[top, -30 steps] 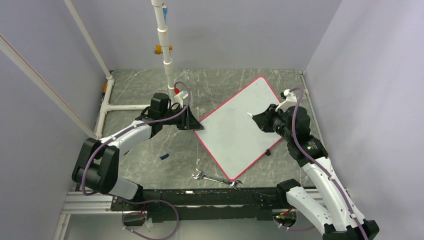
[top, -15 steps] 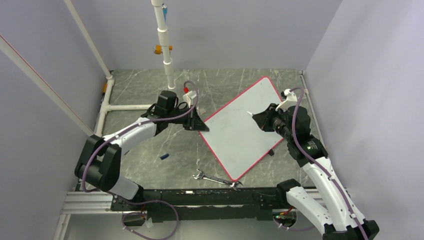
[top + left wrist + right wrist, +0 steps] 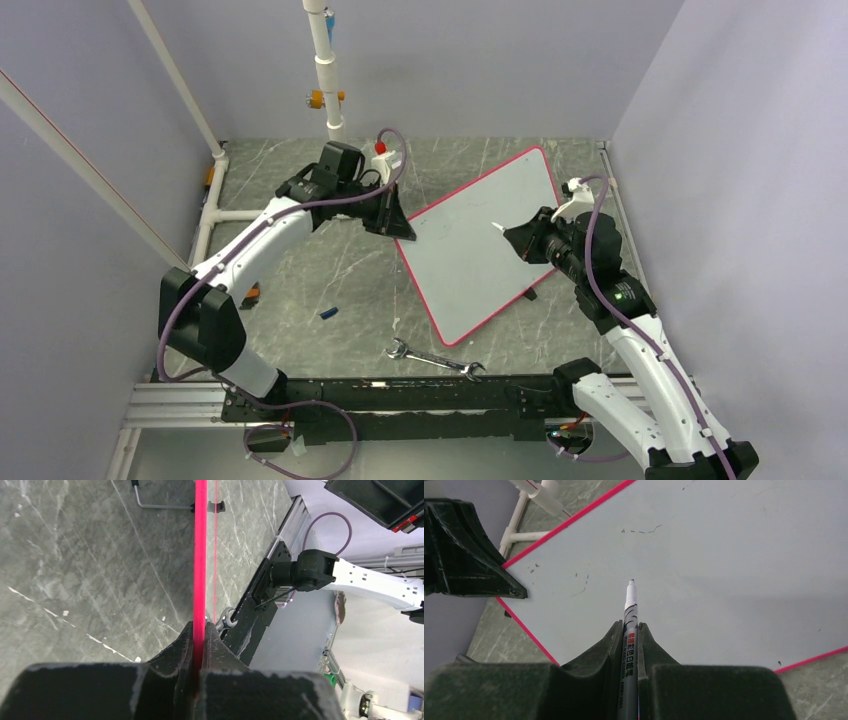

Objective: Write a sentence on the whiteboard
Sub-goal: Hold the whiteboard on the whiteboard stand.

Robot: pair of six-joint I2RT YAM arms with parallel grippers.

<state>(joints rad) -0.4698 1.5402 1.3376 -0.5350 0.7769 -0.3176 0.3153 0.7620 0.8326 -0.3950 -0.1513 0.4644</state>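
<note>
Red-rimmed whiteboard [image 3: 480, 250] corner hidden in clamped left end effector [image 3: 200, 632], right end effector [image 3: 630, 629] pinching marker [image 3: 630, 602]

The left arm [image 3: 252, 243] is extended forward, the left pincer [image 3: 397, 224] clamped on the whiteboard [image 3: 470, 270] edge; the right arm [image 3: 622, 298] is bent, the right pincer [image 3: 630, 630] closed on a marker [image 3: 630, 600].

wrench [image 3: 432, 357] on table [image 3: 300, 290], whiteboard [image 3: 470, 270] behind it
</note>
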